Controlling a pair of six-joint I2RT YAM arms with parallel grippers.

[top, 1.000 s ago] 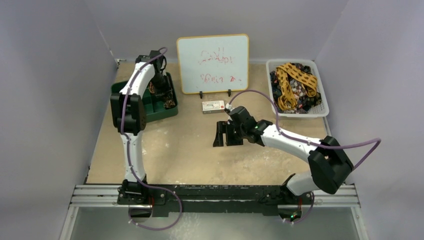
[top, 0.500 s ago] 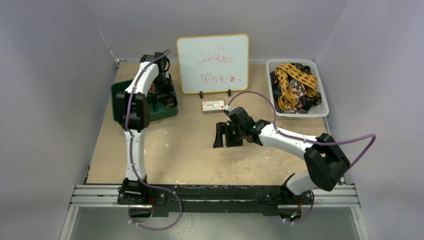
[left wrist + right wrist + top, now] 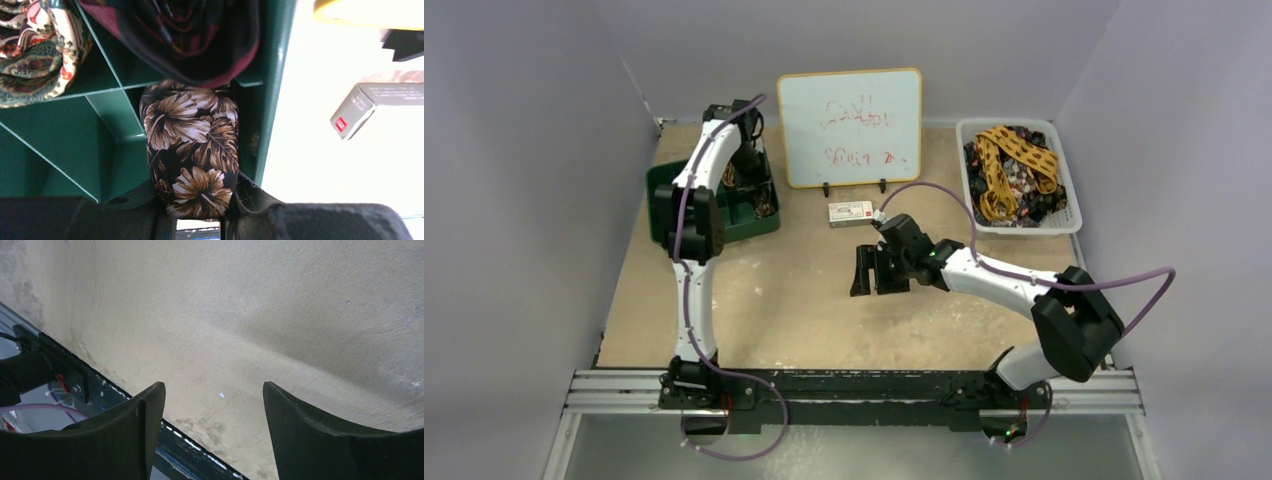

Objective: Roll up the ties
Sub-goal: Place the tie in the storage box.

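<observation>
Seating rolled tie (image 3: 190, 150) in organizer (image 3: 107, 150).
The left gripper (image 3: 197, 220) pinches it, compartment directly ahead; next: release, retract. The right gripper (image 3: 214, 405) is spread, empty.

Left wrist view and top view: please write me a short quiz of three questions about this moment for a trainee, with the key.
1. True or false: the right gripper is shut on a tie.
2. The rolled brown floral tie between the fingers of the left gripper sits: A) on the bare table; B) in a compartment of the green divided tray; C) on the small box.
3. Fill in: the unrolled ties lie in the white ____ at the far right.
Key: 1 false, it is open and empty; 2 B; 3 basket.
</observation>
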